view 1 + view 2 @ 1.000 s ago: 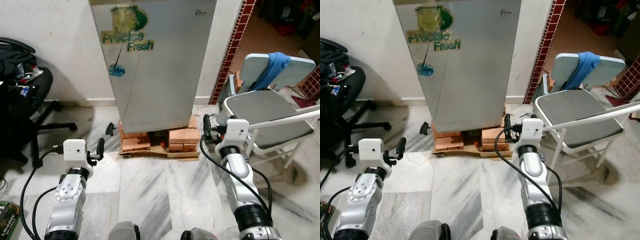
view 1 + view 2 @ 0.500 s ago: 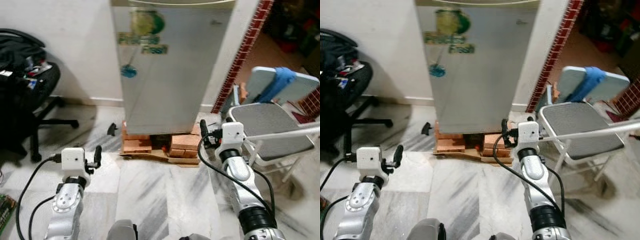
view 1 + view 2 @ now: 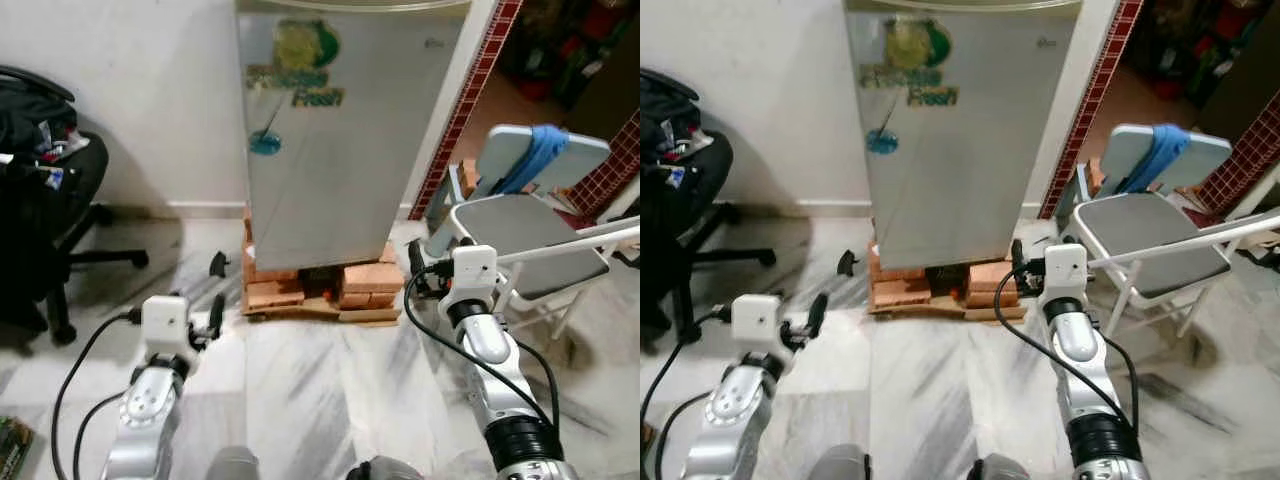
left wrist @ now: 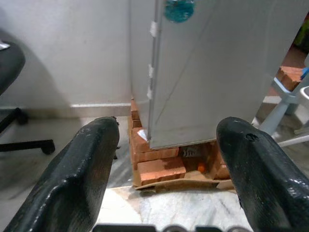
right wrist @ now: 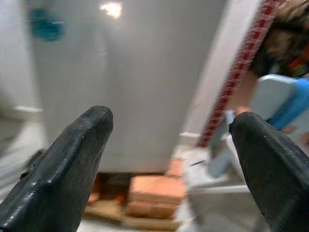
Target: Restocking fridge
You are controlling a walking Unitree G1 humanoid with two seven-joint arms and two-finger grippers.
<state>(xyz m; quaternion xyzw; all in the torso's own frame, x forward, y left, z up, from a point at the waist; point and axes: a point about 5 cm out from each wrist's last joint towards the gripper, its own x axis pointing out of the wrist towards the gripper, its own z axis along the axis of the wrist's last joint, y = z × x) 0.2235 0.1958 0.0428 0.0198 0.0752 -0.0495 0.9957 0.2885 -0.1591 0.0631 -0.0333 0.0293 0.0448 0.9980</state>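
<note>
Left end effector (image 4: 161, 159) and right end effector (image 5: 169, 159) both spread wide, empty, held low over the marble floor (image 3: 320, 390) facing the fridge (image 3: 340, 130). Fridge door shut; it sits on stacked bricks (image 3: 370, 280) w/ cardboard under, so a hard pull could rock it. Folding chair (image 3: 530, 230) crowds the right arm. Door handle hard to make out; no stock items visible.

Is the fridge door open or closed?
Closed. The silver fridge door lies flat against its body, nothing inside showing; it stands on bricks.
</note>
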